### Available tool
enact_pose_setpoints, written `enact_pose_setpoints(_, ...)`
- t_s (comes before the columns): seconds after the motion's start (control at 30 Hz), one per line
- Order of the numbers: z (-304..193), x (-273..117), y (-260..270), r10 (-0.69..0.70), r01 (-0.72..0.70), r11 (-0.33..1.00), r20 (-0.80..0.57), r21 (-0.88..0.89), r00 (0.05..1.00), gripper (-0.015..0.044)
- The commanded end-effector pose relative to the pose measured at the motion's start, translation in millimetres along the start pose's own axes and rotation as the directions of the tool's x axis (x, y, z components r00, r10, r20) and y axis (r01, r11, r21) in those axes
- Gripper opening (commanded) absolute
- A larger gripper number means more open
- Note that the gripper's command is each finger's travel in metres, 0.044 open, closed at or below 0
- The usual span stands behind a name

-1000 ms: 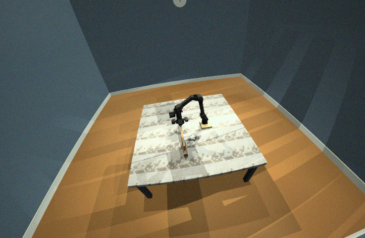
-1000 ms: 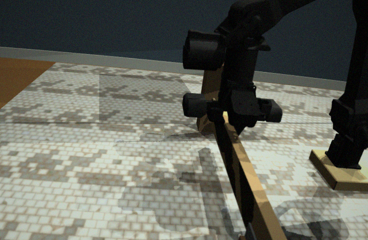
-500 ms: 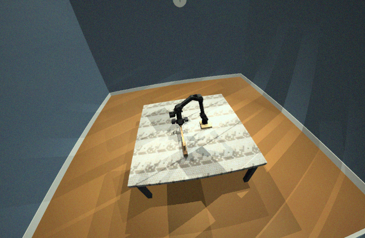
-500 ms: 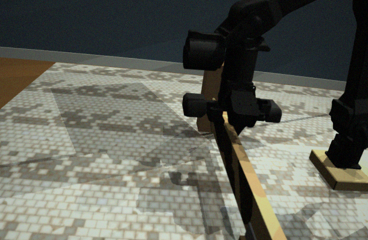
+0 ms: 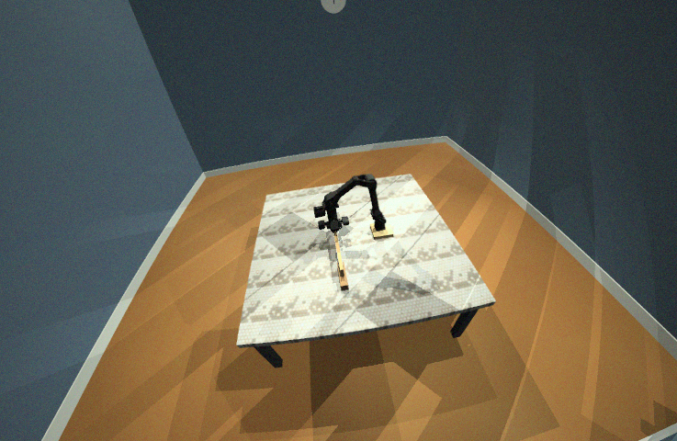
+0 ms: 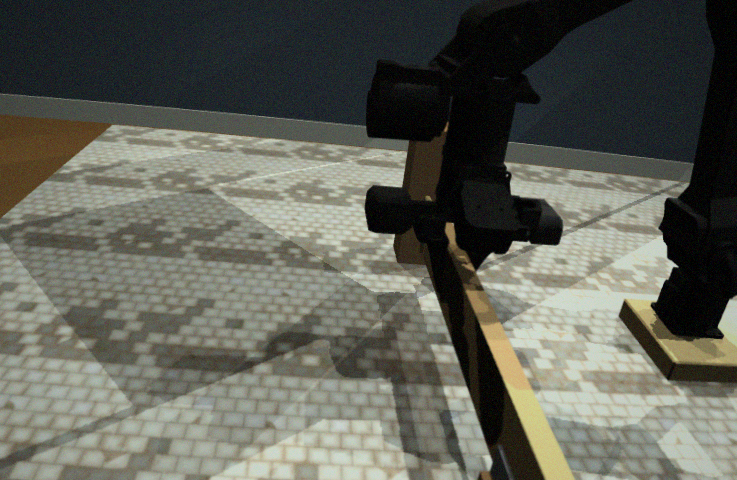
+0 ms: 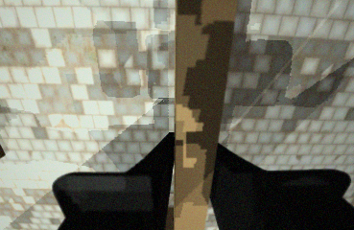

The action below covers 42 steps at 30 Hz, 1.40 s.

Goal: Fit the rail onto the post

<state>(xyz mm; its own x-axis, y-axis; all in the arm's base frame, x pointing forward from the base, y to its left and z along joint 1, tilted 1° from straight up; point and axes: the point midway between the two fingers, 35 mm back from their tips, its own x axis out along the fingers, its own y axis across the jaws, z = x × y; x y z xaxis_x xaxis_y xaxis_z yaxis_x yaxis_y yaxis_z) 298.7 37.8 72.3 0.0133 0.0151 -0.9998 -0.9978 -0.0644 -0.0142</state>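
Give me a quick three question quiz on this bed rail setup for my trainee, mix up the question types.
1. True or false: the end effector is shut on the rail.
2. In the exterior view, what stands behind the end effector? A) the wooden post B) a metal bowl C) a blue crate
3. Fill in: the arm's base stands on a wooden ____.

Key: 1 true; 2 A; 3 plate.
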Motion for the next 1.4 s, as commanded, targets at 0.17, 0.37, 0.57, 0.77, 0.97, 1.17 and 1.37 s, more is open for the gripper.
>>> enact_pose_setpoints(0.17,-4,-2,0,-0.007,0.007,1.000,-0.003,-0.002,1.000,0.0000)
enact_pose_setpoints(0.37,-6,-3,-1,-0.007,0.007,1.000,-0.003,-0.002,1.000,0.0000)
enact_pose_setpoints(0.57,-8,-4,-1,-0.007,0.007,1.000,-0.003,-0.002,1.000,0.0000)
enact_pose_setpoints(0.77,-9,-4,-1,-0.007,0.007,1.000,-0.004,-0.002,1.000,0.0000)
enact_pose_setpoints(0.97,-11,-5,-1,-0.007,0.007,1.000,-0.004,-0.002,1.000,0.0000)
enact_pose_setpoints(1.17,-13,-6,-1,-0.008,0.008,1.000,-0.004,-0.002,1.000,0.0000)
enact_pose_setpoints(1.37,-15,-7,-1,-0.008,0.008,1.000,-0.004,-0.002,1.000,0.0000)
